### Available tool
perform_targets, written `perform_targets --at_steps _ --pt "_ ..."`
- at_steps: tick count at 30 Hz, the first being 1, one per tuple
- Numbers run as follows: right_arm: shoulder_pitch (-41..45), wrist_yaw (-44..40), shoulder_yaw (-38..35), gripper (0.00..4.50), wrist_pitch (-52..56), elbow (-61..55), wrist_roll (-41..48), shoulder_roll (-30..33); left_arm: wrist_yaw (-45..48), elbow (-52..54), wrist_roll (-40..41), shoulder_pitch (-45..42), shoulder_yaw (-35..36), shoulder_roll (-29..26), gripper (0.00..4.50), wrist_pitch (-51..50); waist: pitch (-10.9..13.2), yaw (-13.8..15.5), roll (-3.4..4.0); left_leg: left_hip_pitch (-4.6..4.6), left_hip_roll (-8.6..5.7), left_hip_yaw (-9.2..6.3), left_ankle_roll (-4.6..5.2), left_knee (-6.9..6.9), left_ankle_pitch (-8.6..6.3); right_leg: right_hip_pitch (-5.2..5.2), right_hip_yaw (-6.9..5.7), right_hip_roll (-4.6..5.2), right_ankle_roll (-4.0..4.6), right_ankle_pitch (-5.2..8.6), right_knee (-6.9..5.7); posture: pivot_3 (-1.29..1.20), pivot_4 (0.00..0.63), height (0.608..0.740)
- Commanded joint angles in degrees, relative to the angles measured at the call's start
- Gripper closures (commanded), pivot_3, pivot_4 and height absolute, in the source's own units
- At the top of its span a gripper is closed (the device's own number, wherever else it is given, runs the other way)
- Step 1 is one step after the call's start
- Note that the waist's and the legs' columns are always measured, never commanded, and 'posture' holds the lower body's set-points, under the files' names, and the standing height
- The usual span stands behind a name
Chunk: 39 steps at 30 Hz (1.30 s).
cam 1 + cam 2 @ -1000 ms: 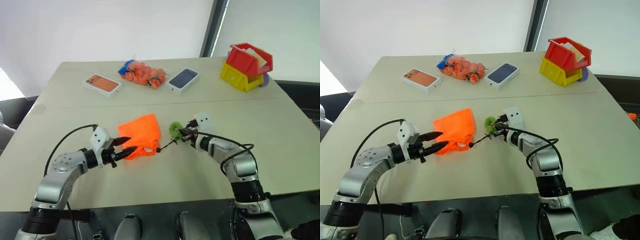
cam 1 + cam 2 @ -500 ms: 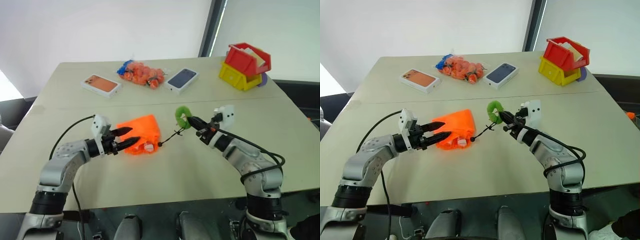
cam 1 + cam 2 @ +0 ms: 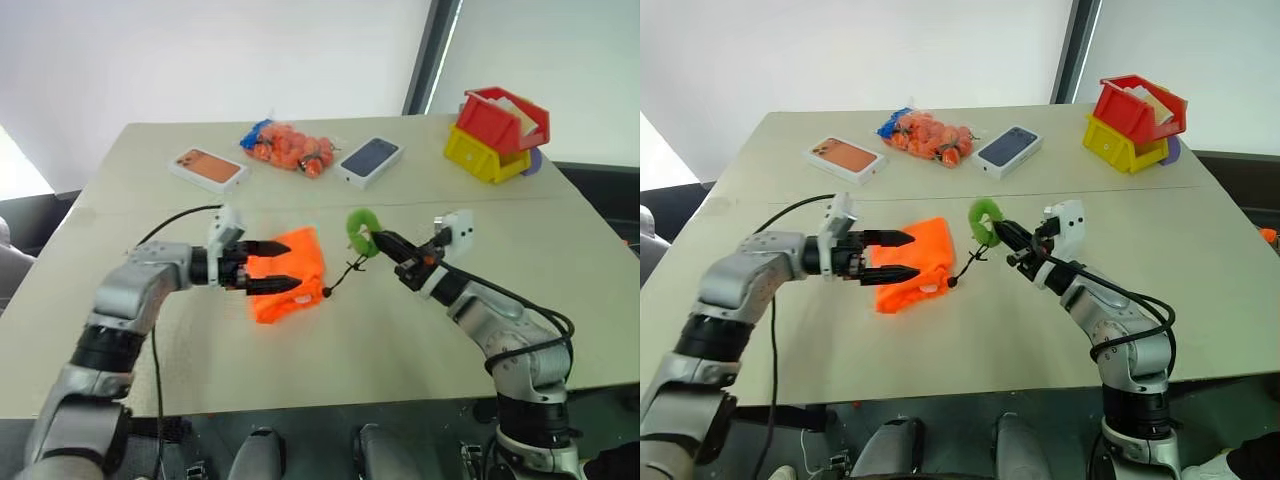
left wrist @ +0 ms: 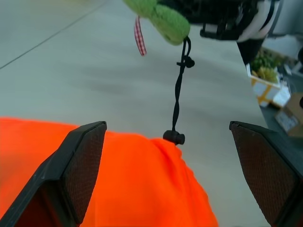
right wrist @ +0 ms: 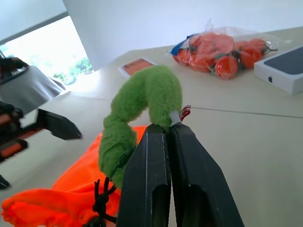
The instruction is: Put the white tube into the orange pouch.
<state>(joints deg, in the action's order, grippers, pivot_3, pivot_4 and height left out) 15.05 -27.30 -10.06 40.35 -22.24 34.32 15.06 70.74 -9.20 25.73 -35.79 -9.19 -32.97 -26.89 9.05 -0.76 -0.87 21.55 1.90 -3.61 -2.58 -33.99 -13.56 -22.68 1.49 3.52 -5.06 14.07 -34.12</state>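
While the right gripper (image 3: 383, 241) pinches the green ring (image 3: 359, 229), the orange pouch (image 3: 290, 274) seemingly lies slack.

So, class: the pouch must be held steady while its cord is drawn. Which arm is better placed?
Left. The left gripper is open, its fingers at the orange pouch. The right gripper is shut on the green ring, lifted off the table.
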Motion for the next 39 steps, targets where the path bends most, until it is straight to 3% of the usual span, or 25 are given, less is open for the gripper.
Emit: perform_targets --at_steps 1,8,14,18,39 --pt "-0.51 0.39 -2.09 4.50 -2.06 -2.77 2.13 0.45 3.54 -4.30 -4.49 -3.90 -3.89 2.00 0.06 5.89 0.00 -0.09 0.00 0.00 0.00 0.00 0.00 0.02 0.00 0.00 0.00 -0.01 0.05 -0.03 0.00 0.00 0.150 0.740" --pt "-1.57 1.17 -1.96 4.50 -3.22 -4.96 4.00 0.24 10.35 -13.14 -11.51 -8.60 -10.11 4.99 0.06 13.28 0.01 -0.35 0.02 -0.02 0.08 -0.04 0.10 0.10 -0.04 -0.08 0.00 -0.17 0.03 -0.02 -0.07 0.00 0.150 0.740" --pt "-2.50 1.00 -0.55 4.50 -3.52 -6.39 4.94 0.53 13.68 -18.44 -13.66 -10.84 -10.74 6.56 0.06 14.67 0.01 -0.16 0.01 0.02 0.08 -0.05 0.10 0.06 -0.04 -0.06 0.01 -0.16 -0.06 0.04 -0.05 0.00 0.150 0.740" --pt "-2.60 0.87 0.46 4.50 -3.66 -6.63 5.15 0.70 13.77 -19.80 -14.20 -11.59 -10.27 7.89 1.31 13.78 0.01 -0.12 0.02 0.03 0.07 -0.05 0.11 0.05 -0.04 -0.05 0.01 -0.15 -0.08 0.05 -0.05 0.00 0.150 0.740" --pt "-2.44 0.19 3.41 4.50 -4.90 -6.11 5.37 2.00 17.57 -19.68 -13.06 -11.83 -9.20 9.87 1.31 6.16 0.01 -0.19 0.02 0.01 0.08 -0.09 0.12 0.05 -0.05 -0.05 0.00 -0.18 -0.07 0.05 -0.07 0.00 0.150 0.740"
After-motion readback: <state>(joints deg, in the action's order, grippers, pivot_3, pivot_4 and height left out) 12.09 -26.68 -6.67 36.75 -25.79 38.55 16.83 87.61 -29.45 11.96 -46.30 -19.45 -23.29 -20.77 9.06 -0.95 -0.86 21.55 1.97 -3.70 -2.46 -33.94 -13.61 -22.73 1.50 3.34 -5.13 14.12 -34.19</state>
